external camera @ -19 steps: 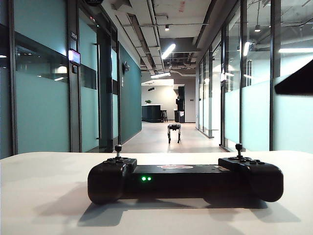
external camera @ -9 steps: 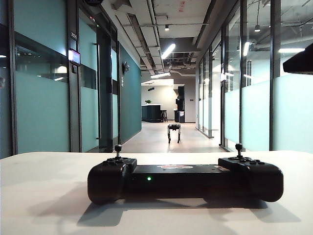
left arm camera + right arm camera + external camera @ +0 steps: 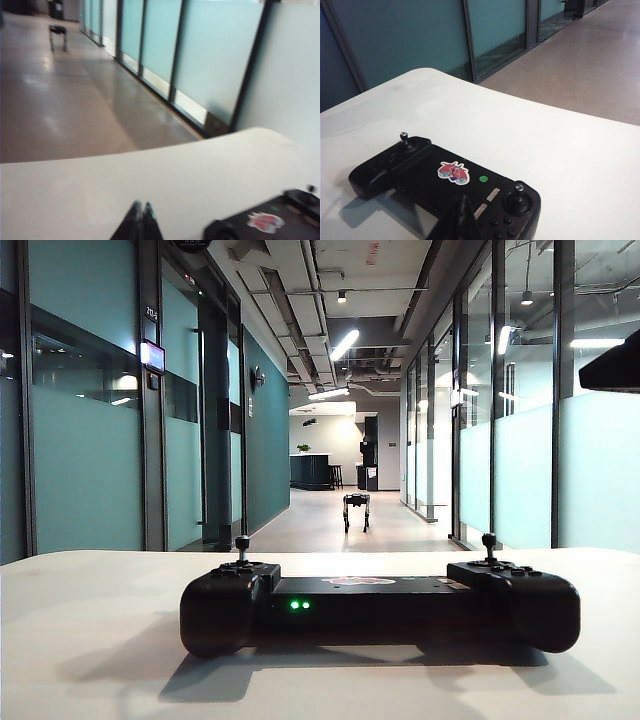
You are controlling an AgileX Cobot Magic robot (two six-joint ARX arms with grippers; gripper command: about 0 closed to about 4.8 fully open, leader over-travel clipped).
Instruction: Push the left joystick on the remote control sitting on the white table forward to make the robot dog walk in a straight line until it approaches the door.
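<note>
The left wrist view is blurred, its edge cutting off the remote control (image 3: 265,225).

No writing can be read with any certainty. A small white mark high on the dark door frame (image 3: 150,313) at the left of the corridor looks like a room number, but its figures are too small to make out, and the lit panel (image 3: 151,356) just below it shows no legible words. The red and white sticker (image 3: 454,172) on top of the remote control (image 3: 445,185) is a picture with no lettering that can be told.
</note>
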